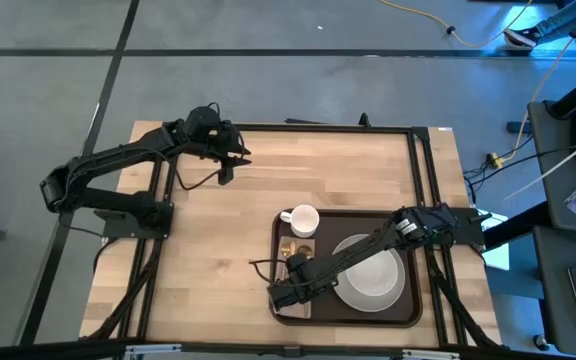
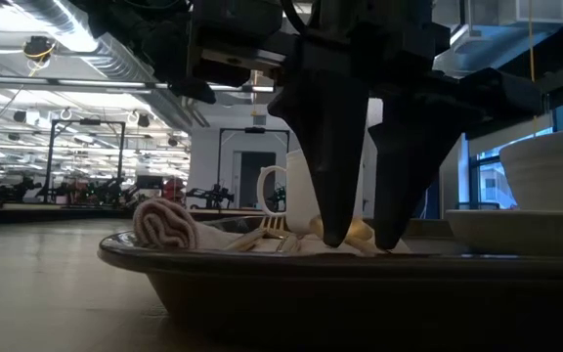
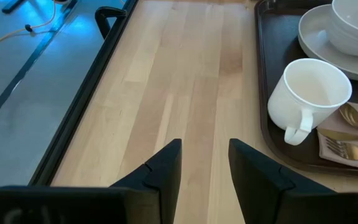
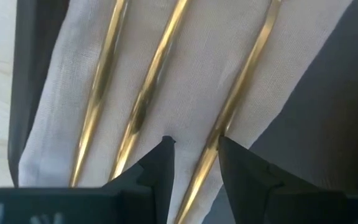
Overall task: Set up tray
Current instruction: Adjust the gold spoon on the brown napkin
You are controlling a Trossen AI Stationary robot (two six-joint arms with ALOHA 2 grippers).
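The dark brown tray [image 1: 418, 300] [image 2: 262, 284] lies on the near right part of the table. It carries a white plate [image 1: 400, 290] with a bowl [image 1: 373, 272], a white mug [image 1: 303, 219] [image 3: 312, 93], and a tan napkin [image 4: 197, 74] [image 2: 164, 225] along its left side. Three gold cutlery pieces lie on the napkin. My right gripper [image 4: 194, 152] [image 1: 290, 290] is open, low over the napkin, and its fingers stand either side of one gold handle [image 4: 241, 81]. My left gripper [image 3: 205, 155] [image 1: 230, 160] waits open over the table's far left part. My right gripper comes from above, pointing down, with its fingertips [image 2: 335, 235] at the level of the napkin and one gold handle running through the gap between them. Whether the tips touch the napkin or the handle, I cannot tell.
The bare wooden table [image 1: 208, 250] stretches left of the tray. A black frame rail [image 3: 86, 93] runs along the table's edge. Cables and equipment lie on the floor past the right edge. The mug stands just beyond the far end of the cutlery.
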